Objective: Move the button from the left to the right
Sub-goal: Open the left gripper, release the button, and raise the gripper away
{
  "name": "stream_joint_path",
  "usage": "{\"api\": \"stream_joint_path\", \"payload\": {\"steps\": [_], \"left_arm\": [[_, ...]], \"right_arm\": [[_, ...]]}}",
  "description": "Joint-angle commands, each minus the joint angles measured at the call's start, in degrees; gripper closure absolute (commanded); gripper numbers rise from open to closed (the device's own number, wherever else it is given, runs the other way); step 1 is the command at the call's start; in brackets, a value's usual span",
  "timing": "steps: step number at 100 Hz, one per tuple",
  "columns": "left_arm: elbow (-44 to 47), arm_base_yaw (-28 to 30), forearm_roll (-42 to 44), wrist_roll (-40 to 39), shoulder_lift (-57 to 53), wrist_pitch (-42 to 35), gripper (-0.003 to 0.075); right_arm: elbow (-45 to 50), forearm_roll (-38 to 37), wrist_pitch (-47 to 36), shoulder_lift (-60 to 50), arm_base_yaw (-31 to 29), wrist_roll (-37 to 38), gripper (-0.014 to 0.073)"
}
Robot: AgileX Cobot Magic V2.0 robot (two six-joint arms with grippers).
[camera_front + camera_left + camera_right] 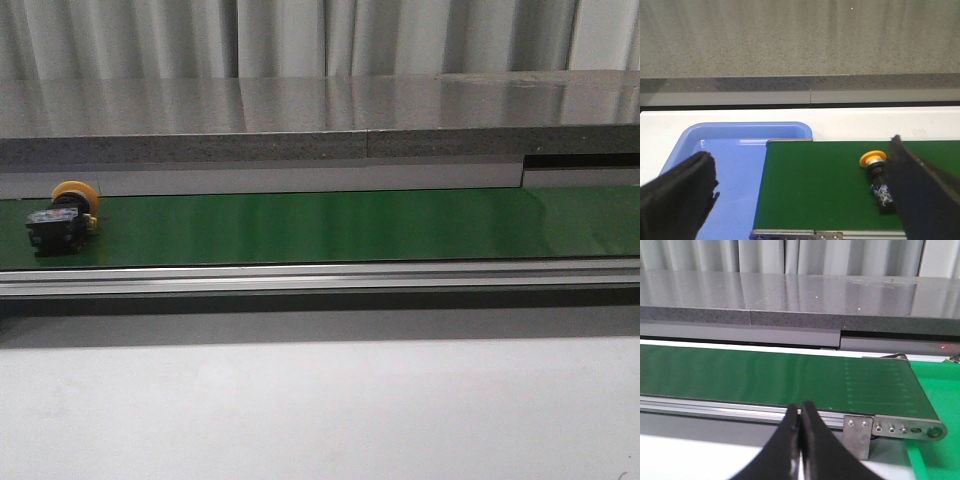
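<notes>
The button (60, 215), with a yellow-orange mushroom cap and a black blocky body, lies on its side on the green conveyor belt (330, 228) at its far left end. In the left wrist view the button (877, 176) lies on the belt just beside one black finger (912, 187). My left gripper (800, 192) is open wide and empty above the belt's end; its other finger (677, 195) is over the blue tray. My right gripper (801, 415) is shut and empty, near the belt's front rail at the right end. Neither gripper shows in the front view.
A blue tray (715, 150) sits off the belt's left end. A metal rail (320, 277) runs along the belt's front edge. A grey stone ledge (320, 120) runs behind the belt. A green surface (940, 390) lies past the belt's right end bracket (900, 427).
</notes>
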Motion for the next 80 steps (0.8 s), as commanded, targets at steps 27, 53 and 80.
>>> {"api": "stream_joint_path", "payload": {"steps": [27,53,80], "left_arm": [[7.66,-0.37,-1.51,-0.08,-15.25,2.06,0.006],[8.81,-0.27,-1.75,-0.08,-17.57,1.19,0.006],[8.81,-0.27,-1.75,-0.08,-17.57,0.71,0.0061]], "right_arm": [[-0.88,-0.05,-5.03,-1.18,-0.18,0.05,0.0662],[-0.88,-0.05,-5.03,-1.18,-0.18,0.05,0.0662],[-0.88,-0.05,-5.03,-1.18,-0.18,0.05,0.0662]]}}
